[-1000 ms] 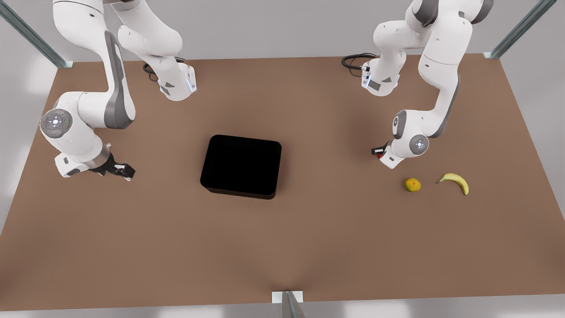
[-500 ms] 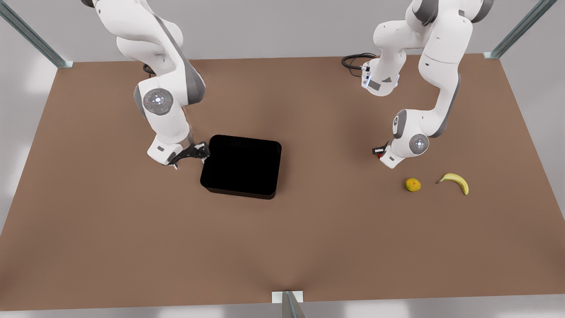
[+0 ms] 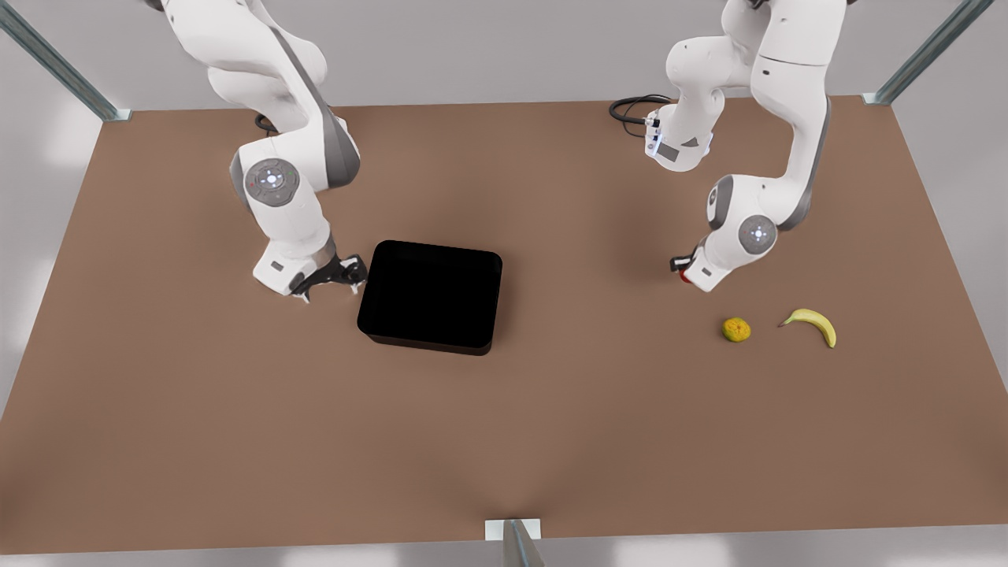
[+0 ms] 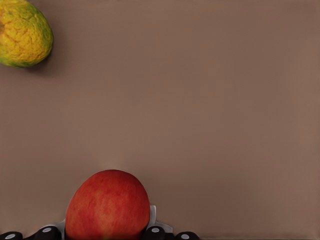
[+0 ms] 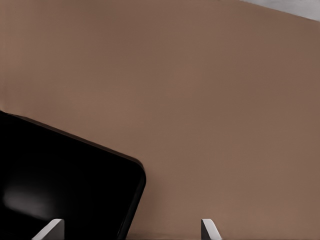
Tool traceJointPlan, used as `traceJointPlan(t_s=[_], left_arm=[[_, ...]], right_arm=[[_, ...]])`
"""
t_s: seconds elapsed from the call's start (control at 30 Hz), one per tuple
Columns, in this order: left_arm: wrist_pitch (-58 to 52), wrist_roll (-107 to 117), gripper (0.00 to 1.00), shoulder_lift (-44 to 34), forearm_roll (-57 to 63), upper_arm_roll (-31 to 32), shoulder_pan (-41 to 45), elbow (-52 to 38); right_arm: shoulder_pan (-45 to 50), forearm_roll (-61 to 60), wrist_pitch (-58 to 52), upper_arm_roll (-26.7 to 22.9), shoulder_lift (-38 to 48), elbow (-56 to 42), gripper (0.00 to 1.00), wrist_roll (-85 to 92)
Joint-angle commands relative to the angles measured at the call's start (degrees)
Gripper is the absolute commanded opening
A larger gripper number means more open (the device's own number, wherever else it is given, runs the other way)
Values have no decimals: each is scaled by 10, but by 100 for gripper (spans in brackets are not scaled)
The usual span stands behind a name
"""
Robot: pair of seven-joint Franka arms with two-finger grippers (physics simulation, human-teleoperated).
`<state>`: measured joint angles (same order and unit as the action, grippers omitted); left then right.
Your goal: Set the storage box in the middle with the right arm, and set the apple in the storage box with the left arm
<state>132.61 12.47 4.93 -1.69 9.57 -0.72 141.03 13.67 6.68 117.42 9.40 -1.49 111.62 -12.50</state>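
the storage box (image 3: 431,295) sits on the brown table (image 3: 551,433), a little toward the front view's left of the middle, its glossy black inside catching only a dull reflection in the right wrist view (image 5: 60,185). the right gripper (image 3: 335,276) is low at the box's edge on the front view's left, just beside the rim; its two pale fingertips (image 5: 50,230) stand well apart, one over the box's inside and the other over bare table outside the wall, so the jaws are spread and straddle the rim without pinching it. the left gripper (image 3: 683,268) is on the front view's right, close above the table, and pinches the apple (image 4: 107,206), which is red with an orange blush and sits between the fingers right at the camera; in the front view a small patch of red (image 3: 686,275) shows at that gripper's tip. a yellow-green bumpy fruit (image 3: 736,329) lies on the table near the left gripper, and a banana (image 3: 811,323) lies just beside that fruit, farther toward the front view's right. the apple is well apart from the storage box.
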Motion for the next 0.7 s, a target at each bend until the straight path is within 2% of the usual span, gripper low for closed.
traceJointPlan(t_s=[0.0, 0.13, 0.3, 0.43, 0.57, 0.63, 0.67], left_arm=[[-1, 4, 65, -1, -12, 4, 1, -1], [-8, 61, 64, -12, -31, 72, 2, -18], [-22, 92, 64, -7, -45, 110, 21, -72], [-49, 179, 64, 13, -57, 109, 108, -139], [-72, 283, 64, 107, -57, 99, 210, -285], [-105, 289, 64, 160, -89, -87, 403, -379], [-122, 292, 64, 185, -116, -140, 459, -423]], right_arm=[[-79, 0, 0, 0, 0, 0, 100, -1], [-79, 0, 2, 0, 0, 0, 100, -1], [-80, 0, 0, 0, 0, 1, 100, -1], [-81, 0, -1, 0, 0, 0, 100, -1], [-82, 0, -2, 0, 3, 1, 100, 0], [-82, 0, -3, 0, 3, 1, 100, 0], [-83, 0, -3, 0, 3, 1, 100, 0]])
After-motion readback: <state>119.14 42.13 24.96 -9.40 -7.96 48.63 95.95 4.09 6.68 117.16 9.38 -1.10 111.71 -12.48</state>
